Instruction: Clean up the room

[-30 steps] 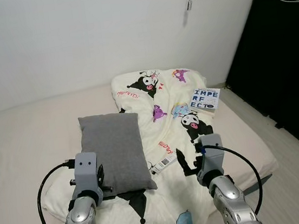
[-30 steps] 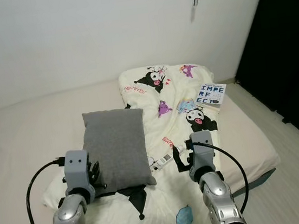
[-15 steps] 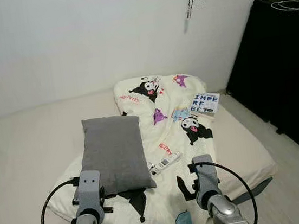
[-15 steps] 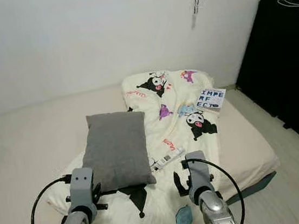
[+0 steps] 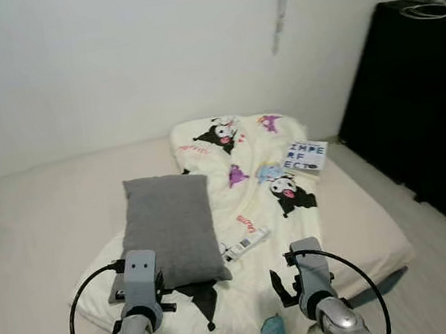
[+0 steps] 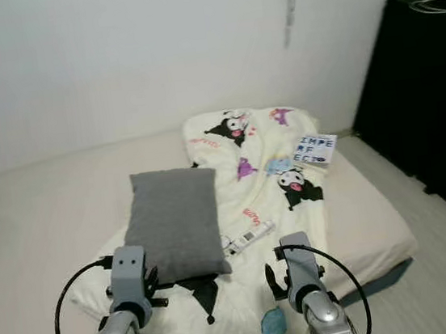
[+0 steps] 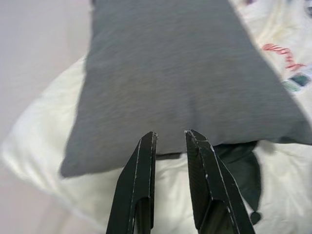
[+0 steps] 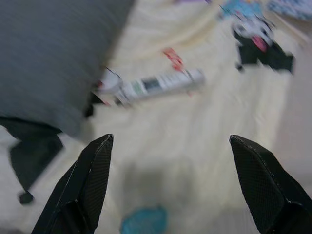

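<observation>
Your left end effector (image 7: 169, 139) hovered nearly clenched and empty over the gray pillow's (image 5: 169, 226) near edge. Your right end effector (image 8: 178, 183) was spread wide, released, above the cartoon-print blanket (image 5: 284, 233), near the white remote (image 8: 158, 84) just beside the pillow. A book (image 5: 305, 155) lay farther up the bed (image 5: 31, 231).

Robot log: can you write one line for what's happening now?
left gripper: nearly shut, empty, before gray pillow | right gripper: open, near remote control | book: on cartoon blanket

Silver arms, black-fingered hands, cables
</observation>
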Robot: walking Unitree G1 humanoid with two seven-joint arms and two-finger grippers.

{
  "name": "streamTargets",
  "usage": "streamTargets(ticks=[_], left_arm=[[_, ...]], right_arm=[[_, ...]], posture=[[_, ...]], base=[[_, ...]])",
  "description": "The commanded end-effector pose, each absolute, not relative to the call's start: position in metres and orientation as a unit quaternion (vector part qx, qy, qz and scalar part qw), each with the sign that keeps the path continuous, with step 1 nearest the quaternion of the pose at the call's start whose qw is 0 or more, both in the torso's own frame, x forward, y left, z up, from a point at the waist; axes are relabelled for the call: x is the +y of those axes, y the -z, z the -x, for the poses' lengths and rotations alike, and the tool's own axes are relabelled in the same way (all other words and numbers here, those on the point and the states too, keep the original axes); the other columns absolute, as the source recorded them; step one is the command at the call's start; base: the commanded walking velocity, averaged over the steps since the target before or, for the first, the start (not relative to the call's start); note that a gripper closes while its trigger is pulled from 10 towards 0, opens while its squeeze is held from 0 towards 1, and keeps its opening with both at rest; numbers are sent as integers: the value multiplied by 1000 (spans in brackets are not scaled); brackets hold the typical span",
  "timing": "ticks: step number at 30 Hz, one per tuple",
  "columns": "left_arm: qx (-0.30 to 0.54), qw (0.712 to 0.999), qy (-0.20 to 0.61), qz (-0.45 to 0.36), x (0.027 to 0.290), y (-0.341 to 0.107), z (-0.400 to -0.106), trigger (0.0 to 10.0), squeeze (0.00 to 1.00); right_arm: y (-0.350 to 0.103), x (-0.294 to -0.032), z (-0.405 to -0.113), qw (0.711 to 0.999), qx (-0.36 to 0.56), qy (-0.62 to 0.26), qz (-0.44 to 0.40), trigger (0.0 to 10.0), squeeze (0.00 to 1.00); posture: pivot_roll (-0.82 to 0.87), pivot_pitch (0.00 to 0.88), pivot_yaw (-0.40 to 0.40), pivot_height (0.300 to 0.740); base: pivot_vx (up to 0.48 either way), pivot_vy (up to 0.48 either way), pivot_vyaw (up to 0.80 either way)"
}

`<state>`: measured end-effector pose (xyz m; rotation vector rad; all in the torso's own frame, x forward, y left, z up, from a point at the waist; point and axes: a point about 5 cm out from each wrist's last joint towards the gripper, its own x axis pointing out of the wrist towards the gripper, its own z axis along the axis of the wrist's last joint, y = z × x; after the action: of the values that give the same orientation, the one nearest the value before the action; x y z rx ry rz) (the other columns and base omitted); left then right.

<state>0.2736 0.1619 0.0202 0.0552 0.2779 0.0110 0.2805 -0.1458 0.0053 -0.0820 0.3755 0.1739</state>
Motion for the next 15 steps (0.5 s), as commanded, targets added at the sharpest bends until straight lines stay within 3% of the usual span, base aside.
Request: streamTargets(ticks=[1,15], left_arm=[[145,989,-9,-28,164,-18,-271,10000,0],[137,990,-7,-29,165,-20,-271,10000,0]], right_arm=[[-4,-142,-279,977,186,-93,43,10000,0],[-7,-141,-281,979,176,-98,43,10000,0]], posture=[[32,95,-52,740],[31,99,-54,740]], base=[[0,0,800],[0,0,800]])
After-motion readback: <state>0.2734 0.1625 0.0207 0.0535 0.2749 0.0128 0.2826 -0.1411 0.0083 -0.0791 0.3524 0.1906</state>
